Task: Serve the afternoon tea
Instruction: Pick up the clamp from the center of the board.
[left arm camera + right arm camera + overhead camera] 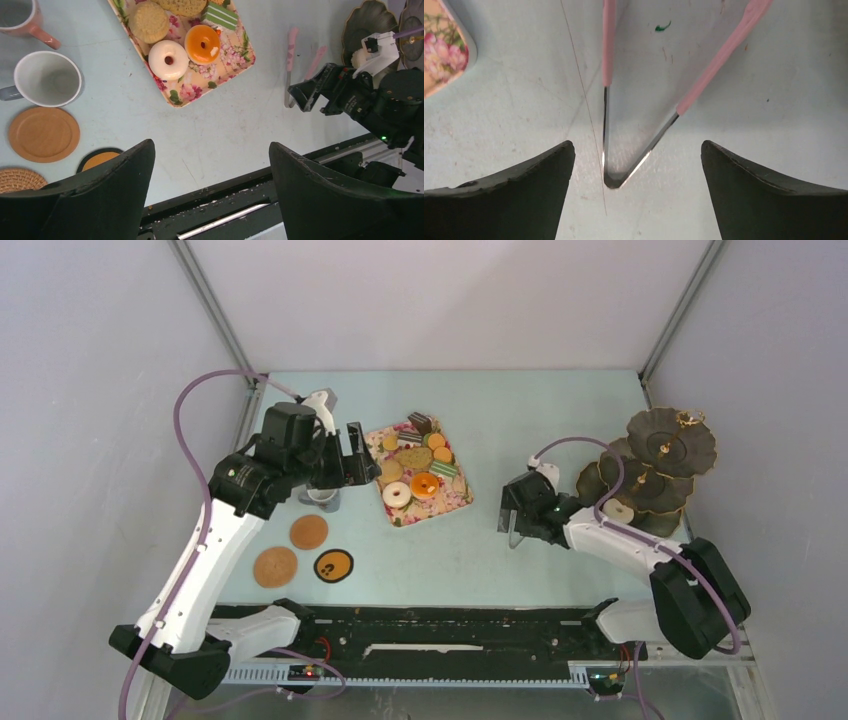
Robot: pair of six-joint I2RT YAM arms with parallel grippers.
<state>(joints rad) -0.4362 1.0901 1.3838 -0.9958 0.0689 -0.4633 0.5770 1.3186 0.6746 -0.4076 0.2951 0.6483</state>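
Right gripper [636, 145]: my fingers spread wide, gripping nothing. Pink tongs [607, 45] lie flat between them, probably my tool for lifting treats. Left gripper [211, 146]: likewise apart, empty. Donuts [169, 59] sit on the floral tray [192, 94]; the tiered stand [670, 445] is at my right.

The tray [192, 92] is cream with pink flowers. One donut [168, 59] is white, the other donut [202, 44] is orange. The tongs [607, 45] are pink and silver.
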